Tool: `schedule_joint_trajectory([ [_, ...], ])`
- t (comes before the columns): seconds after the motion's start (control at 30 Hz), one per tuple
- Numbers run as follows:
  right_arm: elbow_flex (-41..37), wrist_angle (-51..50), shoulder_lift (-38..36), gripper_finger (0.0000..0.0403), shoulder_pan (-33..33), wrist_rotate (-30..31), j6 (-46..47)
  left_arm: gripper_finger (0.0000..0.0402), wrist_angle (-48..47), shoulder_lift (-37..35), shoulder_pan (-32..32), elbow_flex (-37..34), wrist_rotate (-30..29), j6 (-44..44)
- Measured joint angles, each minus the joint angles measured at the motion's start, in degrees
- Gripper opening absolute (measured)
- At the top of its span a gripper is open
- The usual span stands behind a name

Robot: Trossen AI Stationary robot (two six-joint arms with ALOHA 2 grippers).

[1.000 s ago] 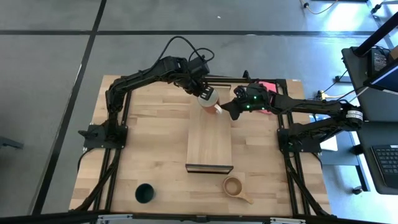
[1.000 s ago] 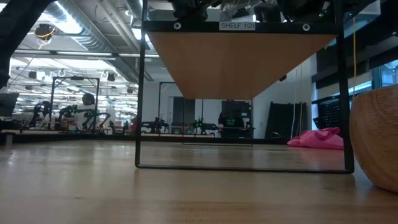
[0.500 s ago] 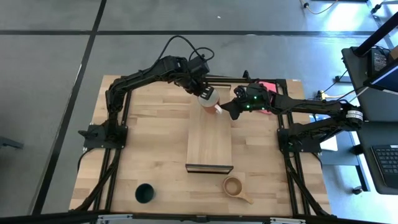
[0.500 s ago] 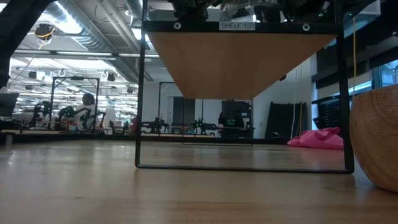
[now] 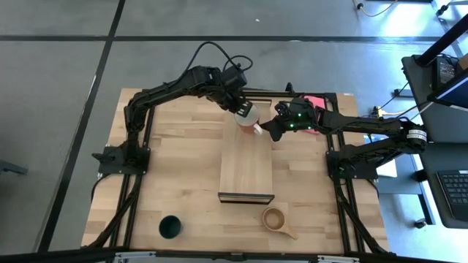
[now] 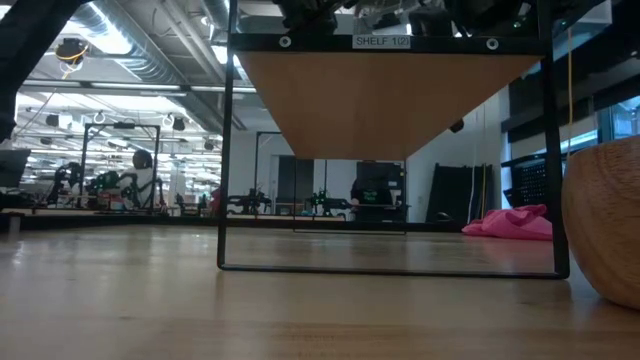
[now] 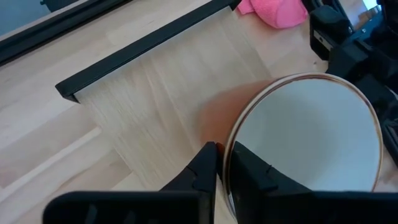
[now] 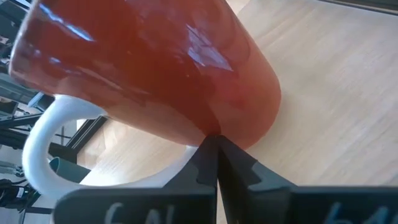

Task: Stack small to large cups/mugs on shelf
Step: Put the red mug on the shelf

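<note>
High view: red-orange mug (image 5: 246, 117) at the far end of the shelf (image 5: 246, 172), white inside facing up, nothing in it. Left tool (image 5: 240, 111) clamped on the mug's rim from the far-left side; right tool (image 5: 265, 130) pressed to the mug from the right, at the shelf's far right corner. Rest of the shelf board bare down to its dark near edge. Dark green cup (image 5: 170, 226) near the counter's (image 5: 183, 161) front left, well apart from the shelf. Tan wooden cup (image 5: 276, 218) just beyond the shelf's near right corner, stubby handle pointing toward the front right, bowl bare. Pink cloth (image 5: 314, 101) at the far edge behind the right arm. Broad bare counter left of the shelf.

Low view: shelf underside (image 6: 385, 100) raised on a thin dark frame, open space beneath. Wooden cup's side (image 6: 603, 225) large at the right edge. Pink cloth (image 6: 510, 221) far back.

Left wrist view: fingers (image 7: 205, 168) closed over the mug's rim (image 7: 298, 78), one inside, one outside; white interior (image 7: 311, 143) bare. Shelf's dark far edge (image 7: 143, 46) beyond, cloth (image 7: 277, 11) past it.

Right wrist view: fingers (image 8: 211, 165) shut, pressing against the mug's red wall (image 8: 155, 68) near where the white handle (image 8: 46, 146) joins.
</note>
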Motion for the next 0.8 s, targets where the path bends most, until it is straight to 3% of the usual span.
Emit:
schedule_joint_trajectory([
  [0.43,0.00,-1.56,0.00,0.0009,-0.02,0.08,-1.18,0.0073,2.60,-0.07,-0.14,0.09,-0.06,0.16],
  [0.8,0.00,-1.82,0.00,0.0010,-0.02,0.06,-1.20,0.0071,1.38,-0.07,0.27,0.09,-0.44,1.48],
])
